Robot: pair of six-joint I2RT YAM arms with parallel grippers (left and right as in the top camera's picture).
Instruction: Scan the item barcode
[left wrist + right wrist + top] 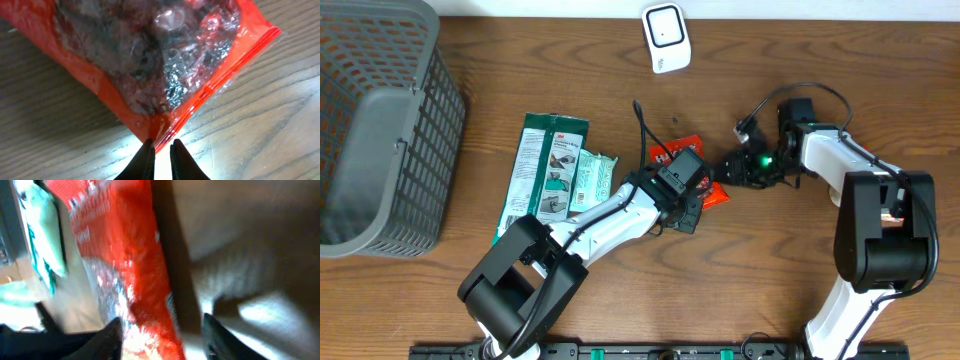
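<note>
Table (820,60): wooden. Grey mesh basket (380,150): well to the left of the scanner (665,37), at the table's edge. Green packets (550,165): left of the scanner and nearer the robot, lying flat. Red bag (680,148): just on the robot's side of the scanner, mid-table, between both arms. Left tool (161,150): narrow, just above the bag's corner. Right tool (160,330): partly wide, fingers astride the bag's edge, with a gap on one side; view blurred.
</note>
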